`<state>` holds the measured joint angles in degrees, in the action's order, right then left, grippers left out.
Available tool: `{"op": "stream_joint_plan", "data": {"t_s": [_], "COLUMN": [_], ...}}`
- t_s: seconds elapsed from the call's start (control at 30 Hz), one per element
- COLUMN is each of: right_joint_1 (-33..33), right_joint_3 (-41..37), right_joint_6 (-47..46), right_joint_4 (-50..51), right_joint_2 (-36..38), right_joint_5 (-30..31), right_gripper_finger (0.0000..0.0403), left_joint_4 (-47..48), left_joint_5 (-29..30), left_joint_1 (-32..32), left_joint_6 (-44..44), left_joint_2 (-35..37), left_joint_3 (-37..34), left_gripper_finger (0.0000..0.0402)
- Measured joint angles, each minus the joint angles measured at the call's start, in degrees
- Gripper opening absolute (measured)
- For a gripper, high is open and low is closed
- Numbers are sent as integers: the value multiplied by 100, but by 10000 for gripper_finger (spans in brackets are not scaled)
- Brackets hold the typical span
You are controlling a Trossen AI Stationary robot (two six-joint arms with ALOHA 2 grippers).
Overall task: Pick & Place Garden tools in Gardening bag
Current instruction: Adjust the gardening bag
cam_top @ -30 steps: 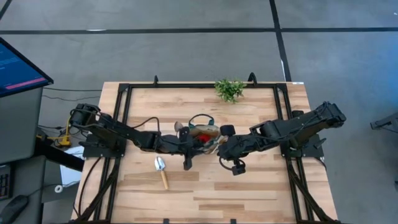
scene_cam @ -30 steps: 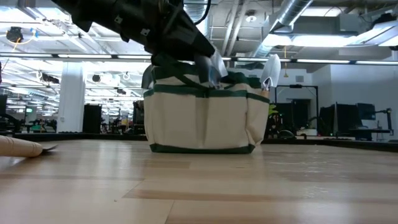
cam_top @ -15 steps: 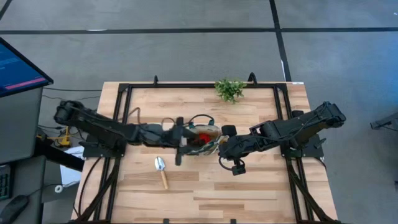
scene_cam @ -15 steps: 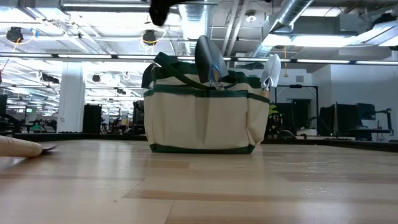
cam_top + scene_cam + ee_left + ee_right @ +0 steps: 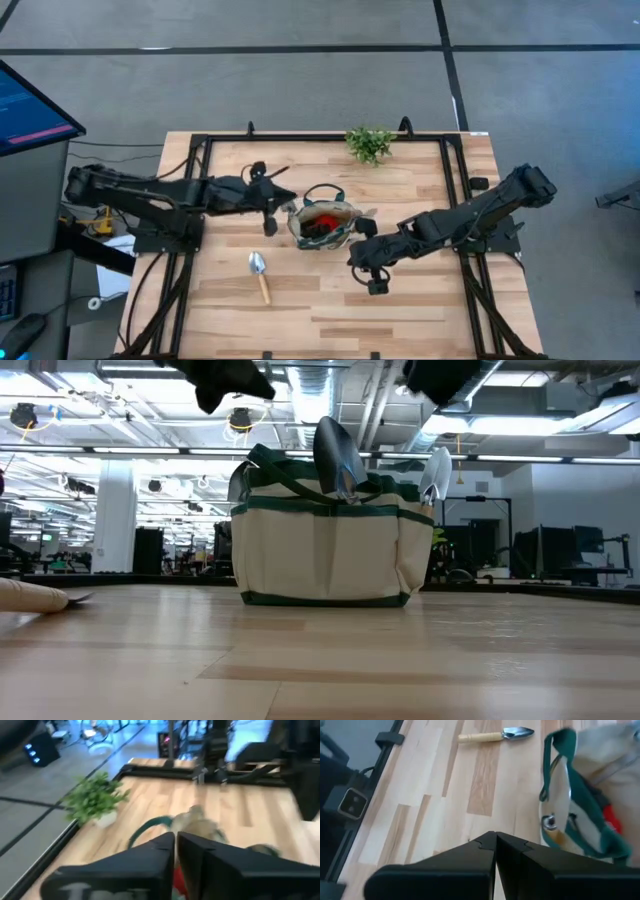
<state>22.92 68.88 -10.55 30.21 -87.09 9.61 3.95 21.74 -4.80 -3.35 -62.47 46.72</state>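
The gardening bag (image 5: 322, 222) stands upright on its base mid-table, and is also seen in the low view (image 5: 330, 550). Three trowel blades (image 5: 338, 458) stick up out of it, and a red item (image 5: 326, 214) lies inside. One wooden-handled trowel (image 5: 259, 275) lies flat on the table near the bag's left. My left gripper (image 5: 285, 201) hangs shut and empty just left of the bag, above rim height. My right gripper (image 5: 352, 256) is shut and empty at the bag's near right, pointing toward the loose trowel (image 5: 495, 735).
A leafy green sprig (image 5: 369, 143) sits at the table's far edge. A black frame (image 5: 200, 150) runs around the tabletop. Bare wood lies along the near edge (image 5: 380, 320). A monitor (image 5: 30, 105) stands off the table's left.
My left gripper has let go of a trowel, which now stands blade up in the bag. It has then risen and drawn back toward the table's left and far side. My right gripper has sunk and swung slightly toward the near edge, away from the bag's rim.
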Motion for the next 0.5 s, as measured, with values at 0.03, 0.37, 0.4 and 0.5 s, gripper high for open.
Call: {"op": "stream_joint_plan", "data": {"t_s": [0.03, 0.37, 0.4, 0.5], "right_joint_1": [0, 0, 0, 2], "right_joint_3": [-147, -1234, -1277, -1313], "right_joint_6": [-95, -1401, -1521, -1788], "right_joint_4": [-188, -1153, -1136, -1161], "right_joint_2": [0, 0, 0, -30], "right_joint_5": [12, 390, 393, 398], "right_gripper_finger": [0, 0, 0, 0], "left_joint_4": [102, 1297, 1352, 1477], "left_joint_5": [-4, -550, -571, -613], "left_joint_1": [91, 1305, 1407, 1756], "left_joint_6": [26, -35, -29, 67], "left_joint_2": [38, 71, 71, 71], "left_joint_3": [0, 0, 0, 0], "left_gripper_finger": [6, 2, 2, 2]}}
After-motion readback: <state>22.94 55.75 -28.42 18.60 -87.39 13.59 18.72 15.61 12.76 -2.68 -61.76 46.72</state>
